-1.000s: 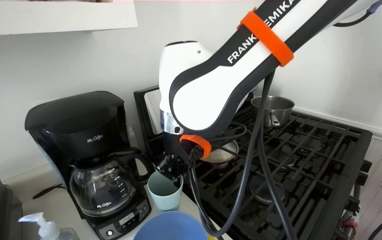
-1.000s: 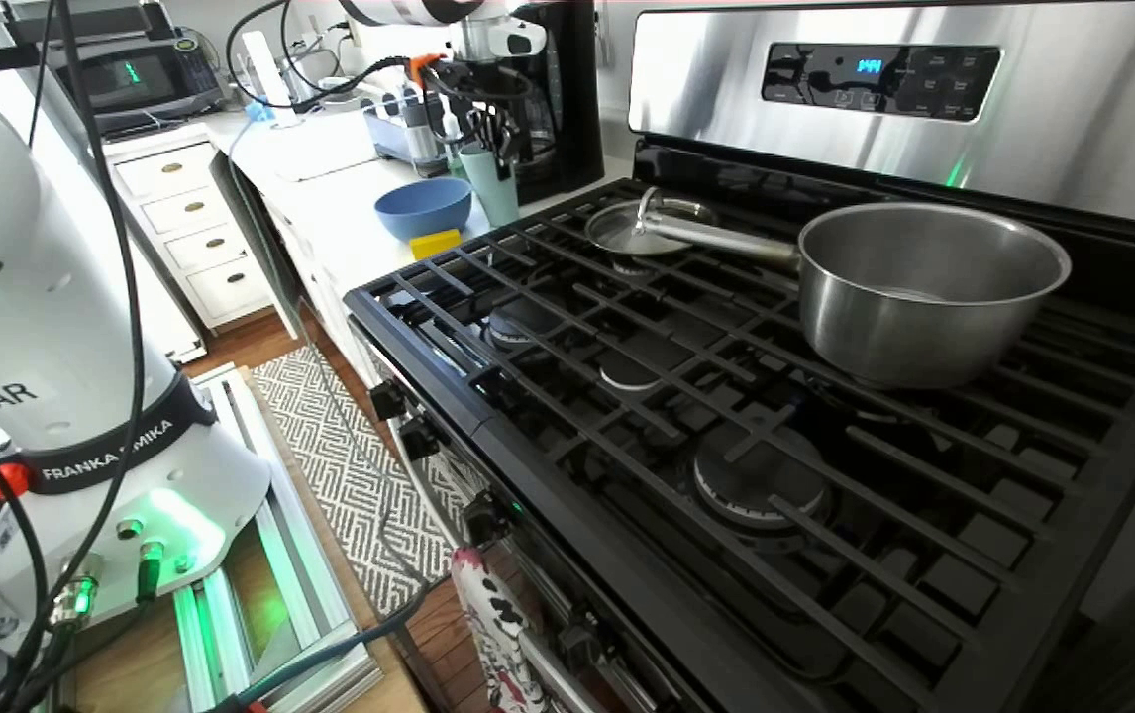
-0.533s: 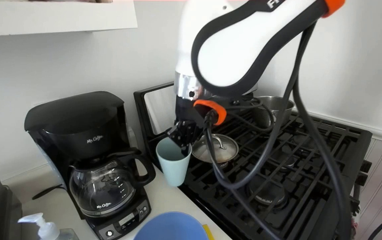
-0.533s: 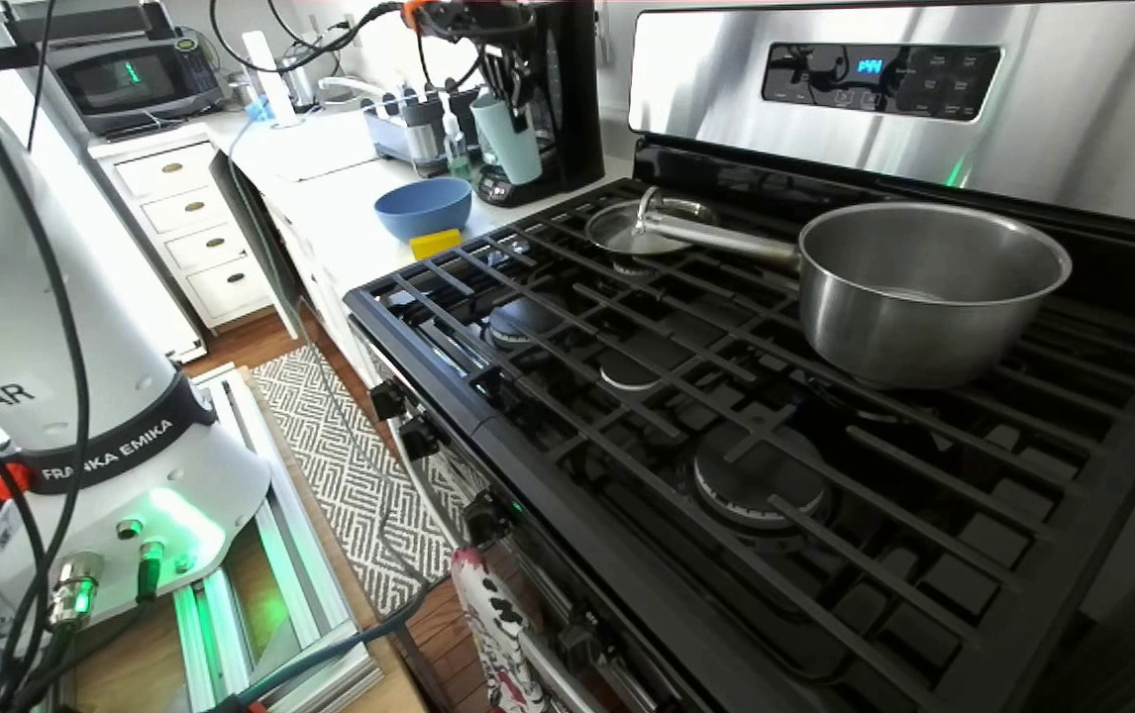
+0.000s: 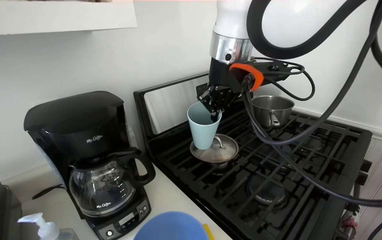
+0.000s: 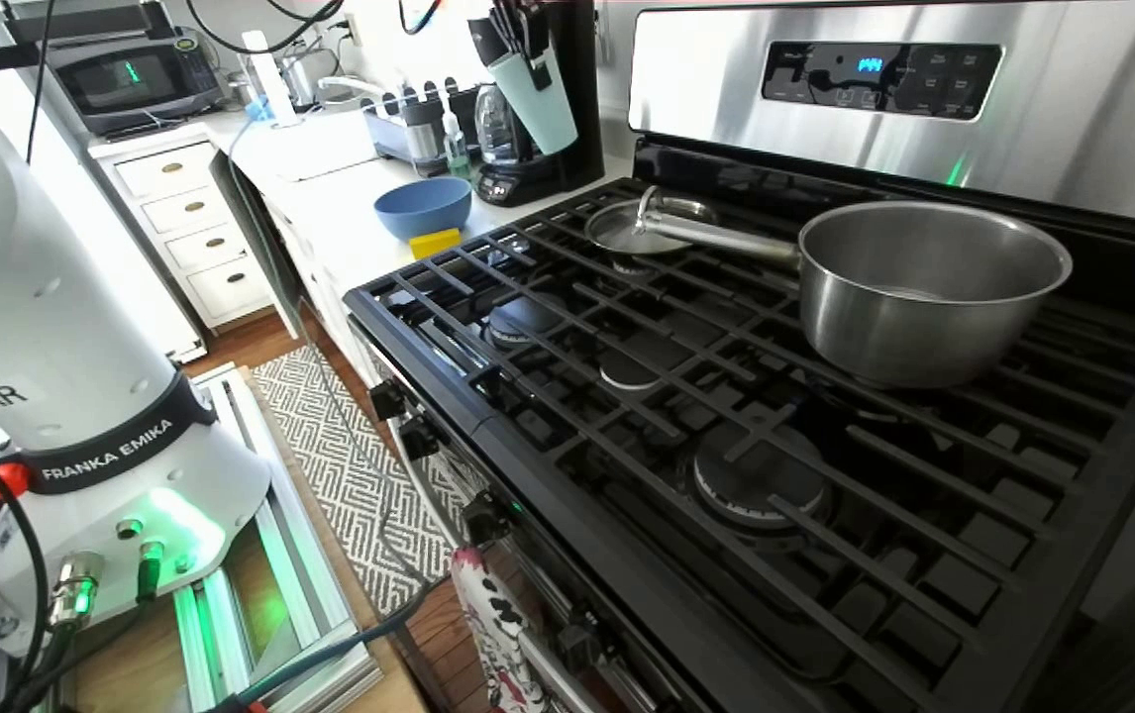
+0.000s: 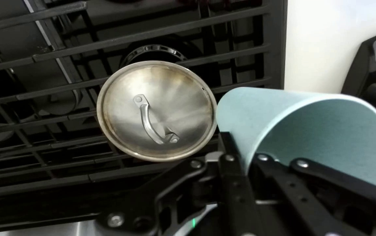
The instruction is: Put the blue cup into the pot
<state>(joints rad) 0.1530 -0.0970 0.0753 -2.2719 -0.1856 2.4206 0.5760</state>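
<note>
1. Versus half a second ago: your gripper [image 7: 244, 152] and the blue cup [image 5: 203, 135] are higher and farther over the stove [image 6: 528, 485]; in an exterior view the cup now overlaps the lid [image 5: 226, 151].
2. A second ago you had the cup low, by the blue bowl [image 5: 172, 228] and coffee maker [image 5: 77, 116]. Pot [image 6: 909, 342], lid and bowl haven't shifted.
3. Arm [image 5: 232, 20]: your wrist points down; the upper links run out of the top of that exterior view. In an exterior view your gripper sits near the top edge.
4. Your fingers pinch the cup's wall, one inside, one outside, only the wall between them.
5. Cup: in mid-air, tilted, mouth up, well apart from the pot. Pot stands on the grates, handle toward the lid.
6. Counts: one cup, one pot, one lid, one bowl, one coffee maker, one yellow block [image 6: 436, 244], one pump bottle [image 5: 49, 230], one microwave [image 6: 137, 84].
</note>
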